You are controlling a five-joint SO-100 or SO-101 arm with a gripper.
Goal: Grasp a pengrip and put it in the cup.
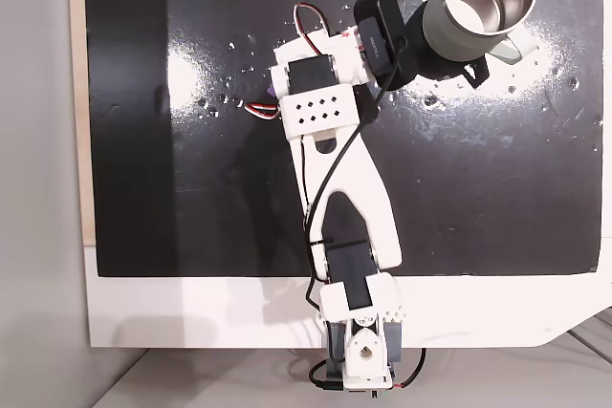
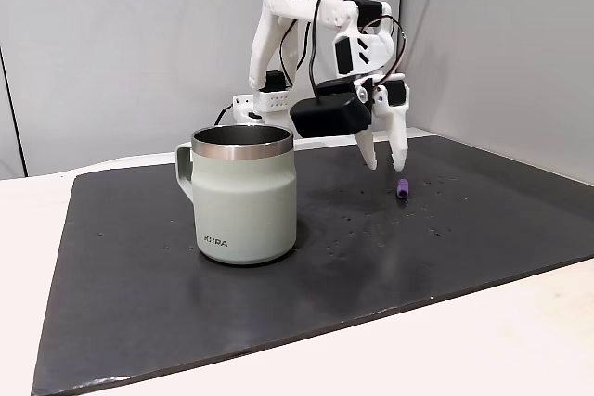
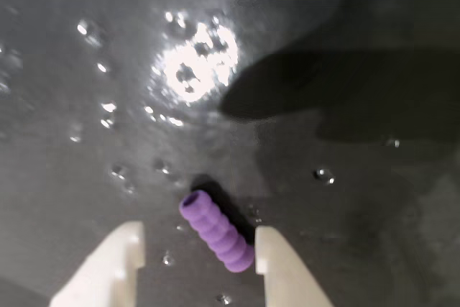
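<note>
a white robot arm (image 1: pixel 335 188) reaches over a black mat (image 2: pixel 464 229) on a pale tabletop (image 2: pixel 520 322), its tool (image 3: pixel 198 264) hanging with the two white fingers (image 3: pixel 115 264) spread apart and clamped on nothing. in the wrist view the lilac pengrip (image 3: pixel 215 231) lies on the mat between those fingers, set on a slant, its lower end just beside (perhaps touching, it is hard to tell) the finger at right, its upper end reaching out past the fingertips. in a fixed view from the side the tool (image 2: pixel 385 150) hangs above the mat with the pengrip (image 2: pixel 403 190) lying flat just below and to the right of the fingertips. the cup (image 2: pixel 243 194), pale grey-green with a steel rim and a handle on its left side, stands upright on the mat well apart from the pengrip, nearer that camera. in a fixed view from above, the cup (image 1: pixel 483 2) sits at the top right of the mat, its shiny inside showing, while a sliver of the pengrip (image 1: pixel 273 92) peeks out at the left edge of the arm. small bright specks dot the mat around the tool.
</note>
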